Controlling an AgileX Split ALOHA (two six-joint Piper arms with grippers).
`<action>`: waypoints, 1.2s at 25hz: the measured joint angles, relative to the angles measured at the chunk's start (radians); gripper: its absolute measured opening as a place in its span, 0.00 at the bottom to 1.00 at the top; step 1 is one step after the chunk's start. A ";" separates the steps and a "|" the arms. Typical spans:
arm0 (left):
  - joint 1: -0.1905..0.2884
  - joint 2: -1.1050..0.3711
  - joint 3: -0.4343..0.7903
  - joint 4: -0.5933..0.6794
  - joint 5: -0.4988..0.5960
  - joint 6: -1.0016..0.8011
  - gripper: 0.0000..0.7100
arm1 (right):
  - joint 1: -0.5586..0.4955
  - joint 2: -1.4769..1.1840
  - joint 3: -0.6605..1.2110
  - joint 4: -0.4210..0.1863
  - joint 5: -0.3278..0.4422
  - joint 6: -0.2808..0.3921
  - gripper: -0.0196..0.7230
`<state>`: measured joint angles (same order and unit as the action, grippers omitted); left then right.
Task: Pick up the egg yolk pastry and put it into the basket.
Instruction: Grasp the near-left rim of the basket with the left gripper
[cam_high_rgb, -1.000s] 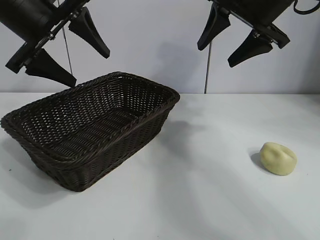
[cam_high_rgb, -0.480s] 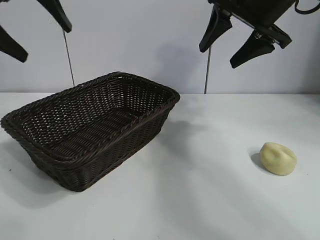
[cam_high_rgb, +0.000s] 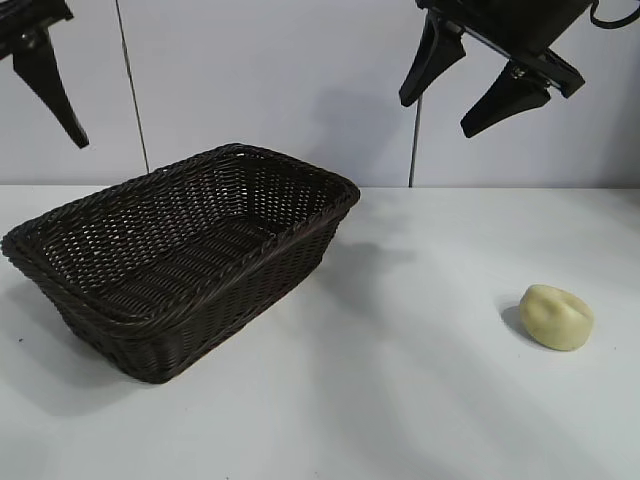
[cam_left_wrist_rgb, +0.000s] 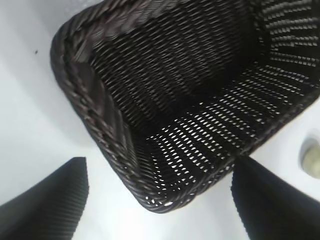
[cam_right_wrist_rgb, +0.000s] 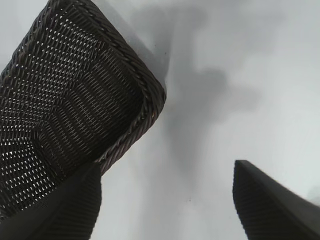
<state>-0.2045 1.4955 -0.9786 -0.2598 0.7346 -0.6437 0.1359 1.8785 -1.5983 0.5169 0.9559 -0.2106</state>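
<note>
My left pincer (cam_high_rgb: 45, 75) hangs above the basket (cam_high_rgb: 190, 250), wide open, empty. My right pincer (cam_high_rgb: 470, 85) hangs open, empty, above the table between the basket and the untouched egg yolk pastry (cam_high_rgb: 557, 317).

Both arms are matte black. The right gripper (cam_high_rgb: 466, 88) carries two tapering, wedge-shaped fingers (cam_high_rgb: 500, 101) under a flat crossbar, a black cable looped beside it. The left gripper's fingers (cam_left_wrist_rgb: 47, 205) show fine ribbed pads.

I count one basket (cam_high_rgb: 180, 255) toward the table's (cam_high_rgb: 400, 400) left edge, one egg yolk pastry (cam_high_rgb: 557, 317) near its right edge. Nothing else on it.
</note>
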 joint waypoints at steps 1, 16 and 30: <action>0.000 0.000 0.013 0.005 -0.012 -0.020 0.80 | 0.000 0.000 0.000 0.000 0.000 0.000 0.74; 0.000 0.145 0.046 0.009 -0.139 -0.054 0.80 | 0.000 0.000 0.000 0.000 0.004 0.000 0.74; 0.000 0.269 0.046 0.008 -0.211 -0.054 0.78 | 0.000 0.000 0.000 0.000 0.004 0.000 0.74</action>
<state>-0.2045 1.7641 -0.9323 -0.2520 0.5234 -0.6972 0.1359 1.8785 -1.5983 0.5169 0.9598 -0.2106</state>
